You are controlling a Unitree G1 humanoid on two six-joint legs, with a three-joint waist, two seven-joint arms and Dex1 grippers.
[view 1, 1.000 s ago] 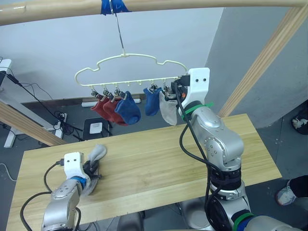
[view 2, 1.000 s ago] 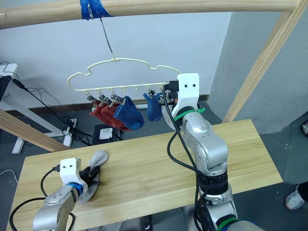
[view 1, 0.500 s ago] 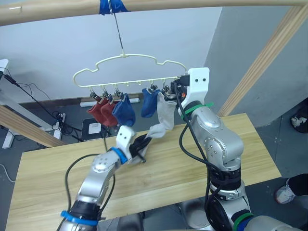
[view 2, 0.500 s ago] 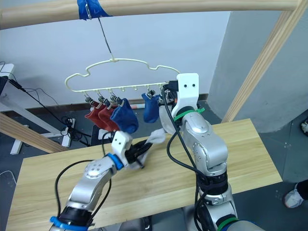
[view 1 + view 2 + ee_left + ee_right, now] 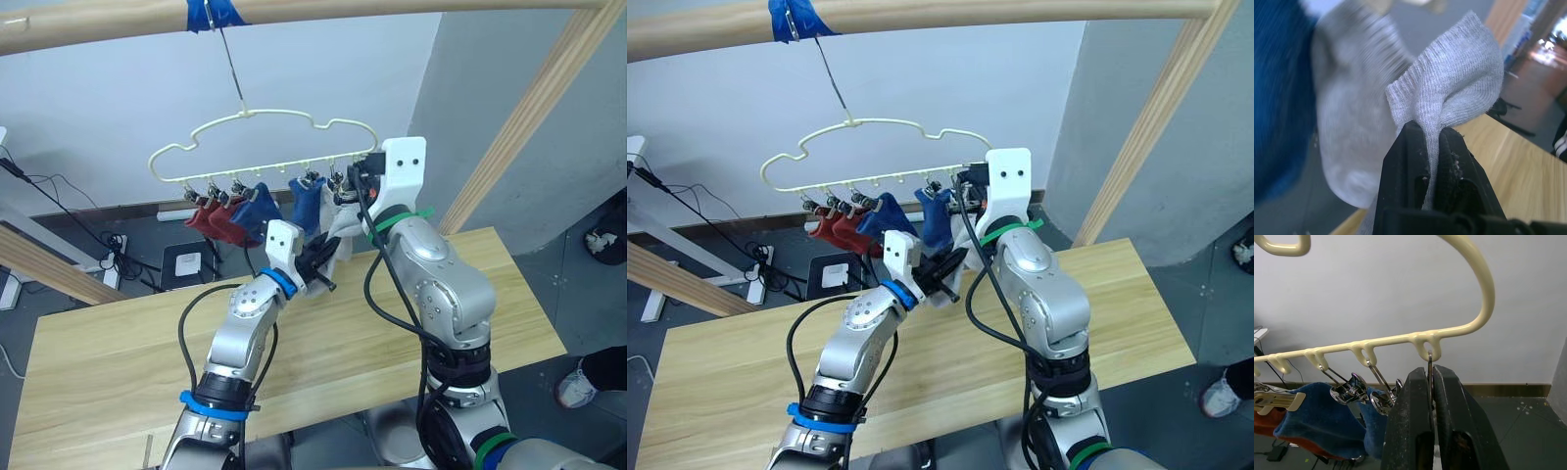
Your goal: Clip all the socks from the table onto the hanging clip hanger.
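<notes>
The left arm reaches up and forward, bent at the elbow. Its left hand (image 5: 1432,147) has its two black fingers pressed tight together on a grey sock (image 5: 1454,93). The right arm stands tall, bent, with its wrist up high. The right hand (image 5: 1430,382) has its fingers squeezed together on a metal clip (image 5: 1429,363).
</notes>
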